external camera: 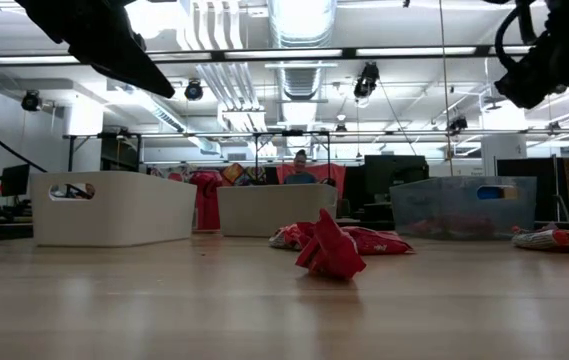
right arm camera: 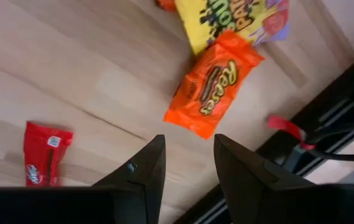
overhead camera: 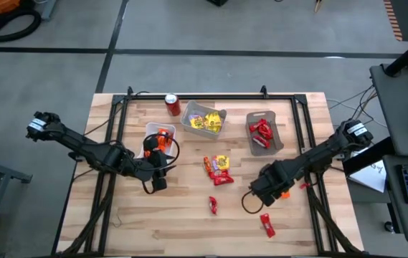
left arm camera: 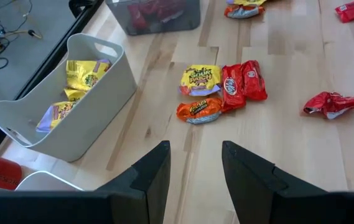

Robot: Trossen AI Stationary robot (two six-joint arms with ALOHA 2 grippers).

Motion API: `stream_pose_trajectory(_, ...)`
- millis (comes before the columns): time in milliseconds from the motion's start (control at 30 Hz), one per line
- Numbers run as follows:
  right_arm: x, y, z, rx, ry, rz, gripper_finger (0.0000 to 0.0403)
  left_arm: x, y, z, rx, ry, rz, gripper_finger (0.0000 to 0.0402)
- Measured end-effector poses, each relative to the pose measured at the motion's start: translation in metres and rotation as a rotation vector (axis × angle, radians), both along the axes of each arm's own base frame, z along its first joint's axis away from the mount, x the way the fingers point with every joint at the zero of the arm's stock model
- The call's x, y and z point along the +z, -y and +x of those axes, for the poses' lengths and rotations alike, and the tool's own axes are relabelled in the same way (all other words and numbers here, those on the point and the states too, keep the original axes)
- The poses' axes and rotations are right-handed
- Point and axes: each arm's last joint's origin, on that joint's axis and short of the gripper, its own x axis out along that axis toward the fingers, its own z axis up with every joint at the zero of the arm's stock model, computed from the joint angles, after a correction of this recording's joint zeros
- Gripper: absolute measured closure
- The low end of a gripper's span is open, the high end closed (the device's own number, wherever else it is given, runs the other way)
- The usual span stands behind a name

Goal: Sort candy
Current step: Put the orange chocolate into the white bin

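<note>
Wrapped candy lies on the wooden table. A yellow, red and orange cluster (overhead camera: 219, 169) sits mid-table, and its orange packet (left arm camera: 199, 110) shows in the left wrist view. Single red pieces (overhead camera: 213, 206) (overhead camera: 267, 225) lie nearer the near edge. My left gripper (overhead camera: 158, 179) (left arm camera: 195, 177) is open, hovering left of the cluster. My right gripper (overhead camera: 261, 192) (right arm camera: 188, 168) is open above an orange packet (right arm camera: 213, 84), a yellow packet (right arm camera: 226, 18) and a red piece (right arm camera: 41, 163). It touches none of them.
Three bins stand toward the far edge: a left one with orange candy (overhead camera: 158, 140), a middle one with yellow candy (overhead camera: 204, 119) (left arm camera: 65, 93), and a right one with red candy (overhead camera: 263, 132). A red soda can (overhead camera: 172, 104) stands beside them. A black frame rail (overhead camera: 305, 143) borders the table.
</note>
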Motion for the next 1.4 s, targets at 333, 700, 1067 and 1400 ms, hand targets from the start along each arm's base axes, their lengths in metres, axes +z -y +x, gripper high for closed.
stream_pose_trajectory(333, -0.025, 0.004, -0.013, -0.012, -0.024, -0.058, 0.0194, 0.000, 0.000, 0.000, 0.000, 0.000, 0.000, 0.0272)
stream_pose_trajectory(700, -0.063, 0.008, -0.023, -0.097, 0.042, -0.029, 0.0181, -0.004, 0.000, -0.001, 0.000, -0.004, 0.002, 0.0272)
stream_pose_trajectory(1067, -0.066, 0.009, -0.025, -0.103, 0.039, -0.030, 0.0295, -0.003, 0.000, 0.000, 0.000, 0.009, -0.004, 0.0272)
stream_pose_trajectory(1400, -0.050, 0.007, -0.029, -0.086, 0.049, 0.101, 0.0390, -0.002, 0.004, 0.004, -0.146, 0.023, -0.016, 0.0272)
